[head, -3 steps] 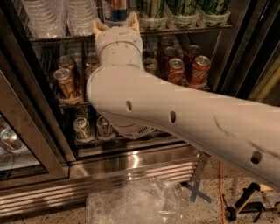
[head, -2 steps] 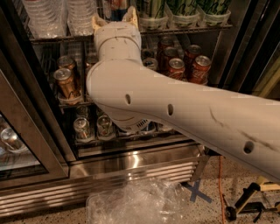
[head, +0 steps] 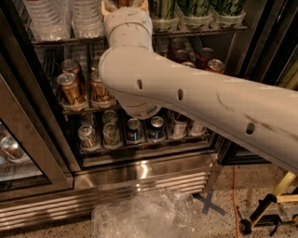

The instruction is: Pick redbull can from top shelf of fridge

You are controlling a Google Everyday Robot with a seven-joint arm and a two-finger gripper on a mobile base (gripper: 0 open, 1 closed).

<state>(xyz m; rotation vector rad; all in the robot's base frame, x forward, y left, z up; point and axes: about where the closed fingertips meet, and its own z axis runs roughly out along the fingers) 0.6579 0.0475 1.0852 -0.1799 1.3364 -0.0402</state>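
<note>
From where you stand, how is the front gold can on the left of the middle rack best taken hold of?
Grip the gold can round its upright side wall, below the rim, coming straight in from the open front, because a second can stands close behind it. The gripper is up at the top shelf, mostly hidden behind the arm.

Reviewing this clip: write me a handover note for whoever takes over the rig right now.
The gripper is at the top edge of the view, past the wrist. It is inside the fridge at top shelf level, between the water bottles and the green-labelled containers.
The redbull can is not visible; the arm blocks that spot.
Done: the arm is extended to the shelf; no grasp can be confirmed.
Left: secure the can, lift it, and withdraw from the fridge.
</note>
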